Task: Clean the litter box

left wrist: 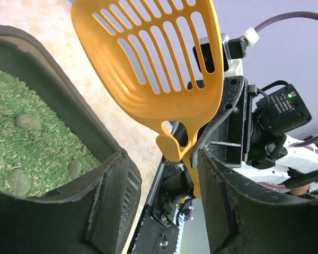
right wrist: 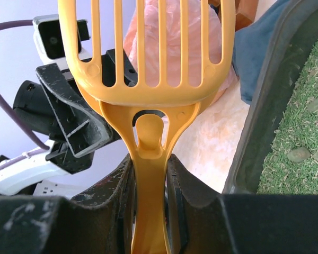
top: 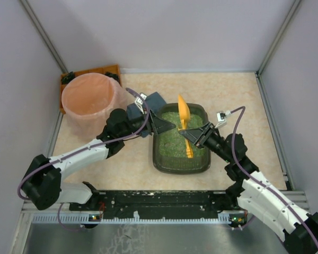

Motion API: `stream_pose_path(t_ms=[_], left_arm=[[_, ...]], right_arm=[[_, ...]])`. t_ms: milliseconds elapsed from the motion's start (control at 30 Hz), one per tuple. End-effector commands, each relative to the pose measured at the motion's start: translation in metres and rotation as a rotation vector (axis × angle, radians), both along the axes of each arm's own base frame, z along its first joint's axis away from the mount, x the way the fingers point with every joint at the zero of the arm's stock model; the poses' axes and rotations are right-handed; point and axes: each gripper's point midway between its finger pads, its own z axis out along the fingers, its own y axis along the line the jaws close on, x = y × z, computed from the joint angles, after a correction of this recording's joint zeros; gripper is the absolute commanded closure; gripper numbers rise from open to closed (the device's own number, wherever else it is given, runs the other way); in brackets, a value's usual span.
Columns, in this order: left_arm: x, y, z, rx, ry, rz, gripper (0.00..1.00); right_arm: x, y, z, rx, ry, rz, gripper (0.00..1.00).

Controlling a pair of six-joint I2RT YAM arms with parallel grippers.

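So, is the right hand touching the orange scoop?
Touching. In the right wrist view, the right hand has its fingers pressed against both sides of the orange scoop at its handle, with no gap.

Bright, even light from above, with only faint, soft shadows around the litter box [top: 180, 170]. Wrist views: yellow slotted scoop [left wrist: 148, 63] beside the litter box sharp, evenly lit — wide-angle bending toward the frame edges.
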Motion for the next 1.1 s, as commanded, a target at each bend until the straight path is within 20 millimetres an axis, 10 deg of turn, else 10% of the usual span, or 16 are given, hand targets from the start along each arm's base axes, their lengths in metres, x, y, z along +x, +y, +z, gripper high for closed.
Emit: stream_pose_path(t_ms=[0,700,1067], left_arm=[[-0.016,-0.01,0.021,-0.113,-0.037,-0.107,0.41],[-0.016,-0.027,0.025,-0.164,-0.026,-0.155,0.59],[-0.022,-0.028,0.031,-0.195,-0.021,-0.179,1.0]], right_arm=[[0.0,0.0,0.036,0.071,-0.105,0.014,1.0],[-0.005,0.013,0.053,0.138,-0.145,0.098,1.0],[0.003,0.01,0.038,0.086,-0.102,0.052,0.92]])
